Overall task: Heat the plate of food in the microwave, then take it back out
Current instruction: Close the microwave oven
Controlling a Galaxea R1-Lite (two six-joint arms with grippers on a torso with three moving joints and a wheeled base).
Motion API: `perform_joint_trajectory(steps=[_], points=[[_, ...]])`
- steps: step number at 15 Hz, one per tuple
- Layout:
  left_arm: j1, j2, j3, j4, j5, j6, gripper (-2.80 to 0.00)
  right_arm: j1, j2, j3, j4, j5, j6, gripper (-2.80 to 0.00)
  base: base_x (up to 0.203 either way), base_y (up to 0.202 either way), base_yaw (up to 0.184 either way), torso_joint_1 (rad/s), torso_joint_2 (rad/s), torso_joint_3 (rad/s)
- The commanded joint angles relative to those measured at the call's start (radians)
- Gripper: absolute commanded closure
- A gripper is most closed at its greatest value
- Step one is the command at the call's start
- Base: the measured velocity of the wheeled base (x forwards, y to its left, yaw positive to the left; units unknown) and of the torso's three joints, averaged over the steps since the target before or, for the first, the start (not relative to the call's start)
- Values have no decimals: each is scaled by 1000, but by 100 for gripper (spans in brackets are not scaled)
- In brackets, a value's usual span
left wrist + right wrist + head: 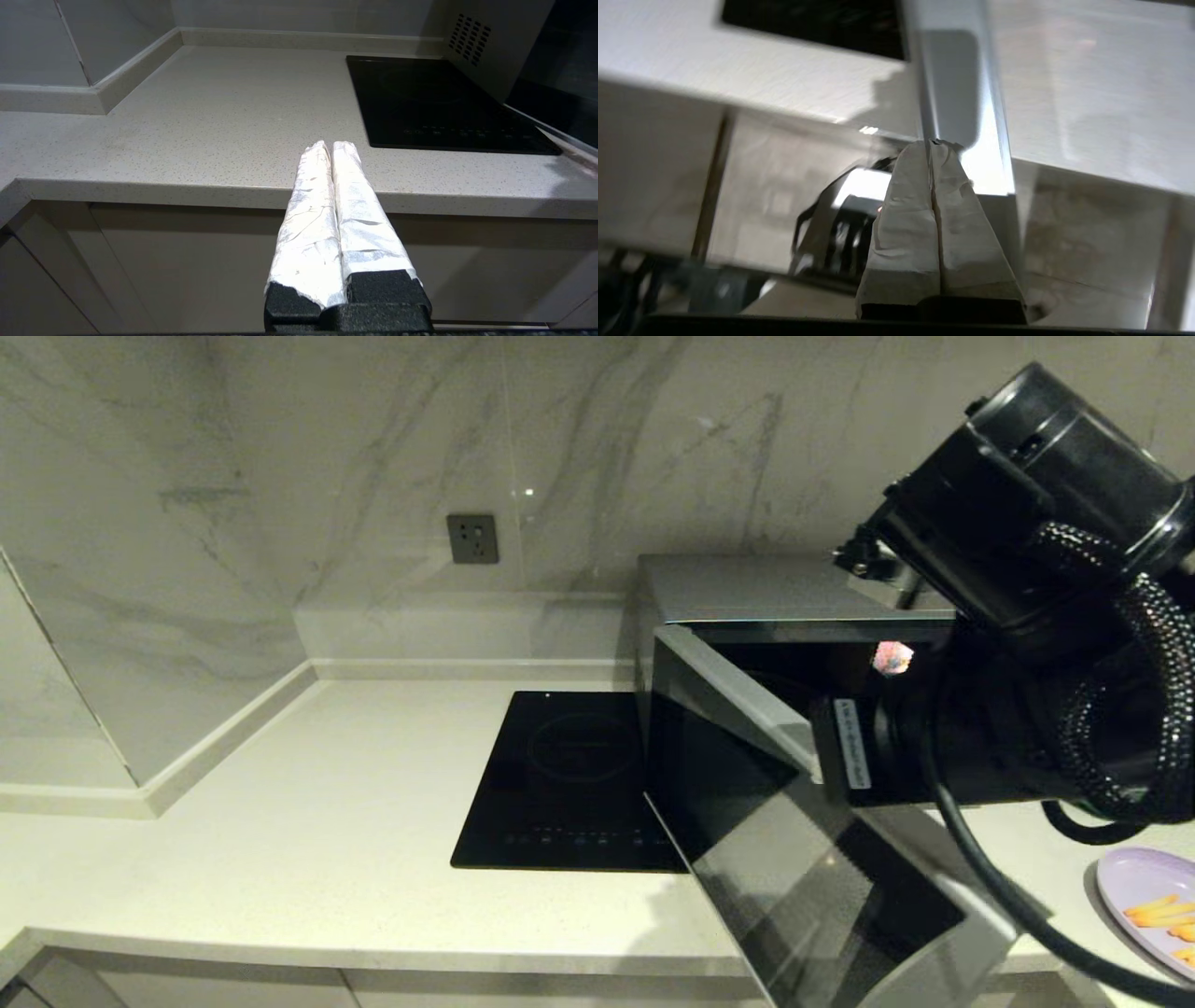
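Nearest the robot, above the level of the desk top, the left gripper (332,145) hangs parked, its two fingers wrapped in crinkled silvery-white tape and pressed flat together, holding nothing. At the desk's near right corner lies the plate of food (1150,896), a shallow pale lavender oval holding orange-yellow sticks, partly cut off by the edge of the head view. The desk (308,831) itself is a pale speckled stone slab with a squared front lip above plain flat cabinet fronts. Just left of the plate, the door (794,859) of the microwave (747,588) stands swung open toward the robot, a dark glossy glass panel framed in brushed silver trim. The right arm reaches over it; its right gripper (933,145), with the same taped fingers closed tip to tip and empty, rests its tips at the silver trim strip of the door. Beside the door sits a flat black glass cooktop (569,784), set flush in the desk. The boxy silver microwave body stands behind, and farthest back a grey-veined marble wall carries a small dark socket (471,539).
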Motion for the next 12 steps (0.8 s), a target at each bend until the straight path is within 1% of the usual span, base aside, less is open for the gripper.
perform_joint_trajectory(steps=[1,3,5,7,8,9,12], points=[[0,0,0,0,0,-1,0,-109,-82,88,9,-14,34,0,0,0,0,0,0,0],[0,0,0,0,0,0,0,-199,-136,146,4,10,41,0,0,0,0,0,0,0],[0,0,0,0,0,-1,0,-218,-190,174,1,71,42,0,0,0,0,0,0,0],[0,0,0,0,0,-1,0,-229,-184,178,0,73,41,0,0,0,0,0,0,0],[0,0,0,0,0,-1,0,-255,-174,181,-13,73,42,0,0,0,0,0,0,0],[0,0,0,0,0,0,0,-293,-156,188,-53,73,41,0,0,0,0,0,0,0],[0,0,0,0,0,-1,0,-454,-40,193,-160,72,30,0,0,0,0,0,0,0]])
